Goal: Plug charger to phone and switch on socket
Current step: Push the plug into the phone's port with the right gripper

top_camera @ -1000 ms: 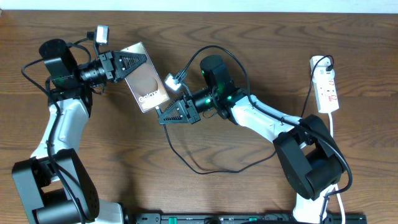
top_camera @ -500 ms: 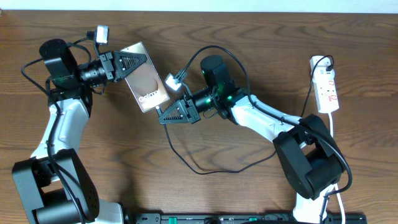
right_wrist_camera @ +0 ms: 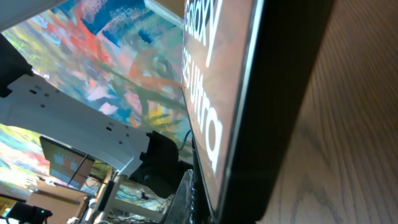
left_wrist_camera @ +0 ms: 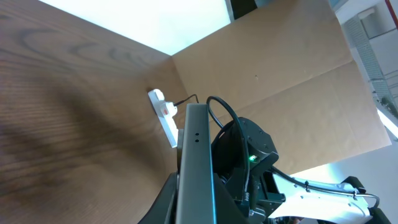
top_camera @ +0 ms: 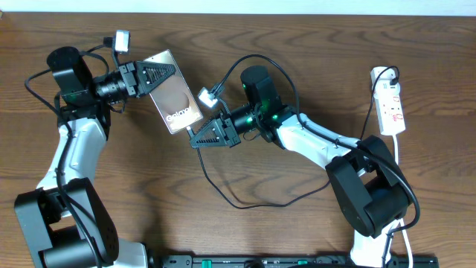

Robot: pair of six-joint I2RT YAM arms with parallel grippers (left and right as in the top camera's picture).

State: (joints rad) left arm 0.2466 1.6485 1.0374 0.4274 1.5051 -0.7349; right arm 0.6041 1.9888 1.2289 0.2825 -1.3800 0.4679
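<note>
Stood at a wooden table (top_camera: 327, 45). Clamped the phone (top_camera: 180, 108) by its upper end in the left gripper (top_camera: 167, 77), screen up, left of centre. Pinched the right gripper (top_camera: 193, 141) shut at the phone's lower corner, on the charger (top_camera: 242, 206) (plug tip sticking out past the fingers). Trailed slack cable back toward the socket (top_camera: 392, 104), near the table's right edge.
</note>
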